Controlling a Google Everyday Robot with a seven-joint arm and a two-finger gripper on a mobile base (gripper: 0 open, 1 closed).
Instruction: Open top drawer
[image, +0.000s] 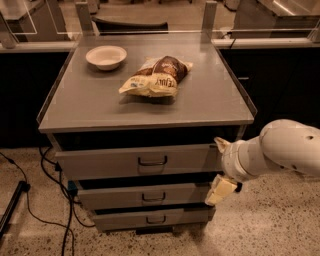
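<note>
Gripper (220, 167) at right end of drawer stack.
Fingers were spread apart, the upper by the right edge of the top drawer (100, 162), the lower beside the middle drawer (115, 196). The top drawer sat directly beneath the bench (210, 95), which carried a bowl (106, 56) and a snack bag (157, 77).
</note>
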